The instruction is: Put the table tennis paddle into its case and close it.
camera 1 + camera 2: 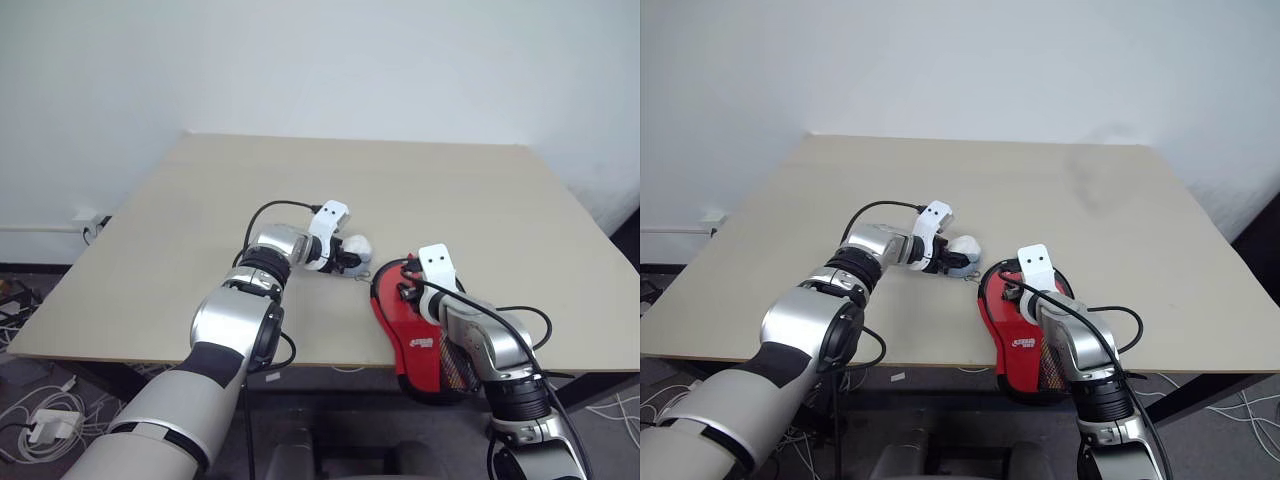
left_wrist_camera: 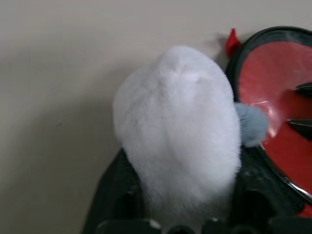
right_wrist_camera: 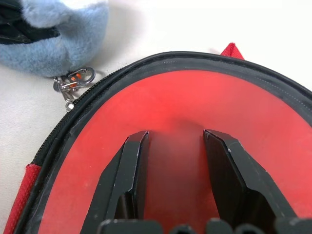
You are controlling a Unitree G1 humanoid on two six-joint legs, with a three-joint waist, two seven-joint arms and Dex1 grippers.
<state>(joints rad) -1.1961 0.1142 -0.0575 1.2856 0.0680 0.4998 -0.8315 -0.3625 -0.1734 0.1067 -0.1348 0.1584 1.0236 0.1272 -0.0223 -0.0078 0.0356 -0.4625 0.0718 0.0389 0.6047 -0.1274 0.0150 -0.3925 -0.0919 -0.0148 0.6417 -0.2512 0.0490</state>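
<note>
Head view: my left gripper [image 1: 345, 258] is clamped on the plush [image 1: 355, 246], case [image 1: 420, 340] just beside it, overhanging the near table [image 1: 150, 300] edge under my right arm.

Left wrist: plush wedged between fingers [image 2: 114, 195].

Right wrist: right gripper [image 3: 175, 161] part open, empty, fingertips against the case's red face; keyring [image 3: 73, 83] nearby.

Paddle: can't tell, likely inside.

Risk: pushing could slide the case off; open room lies ahead.

L tool [image 2: 180, 214] clamped on plush, R tool [image 3: 176, 175] fingers parted, both arms fwd.
</note>
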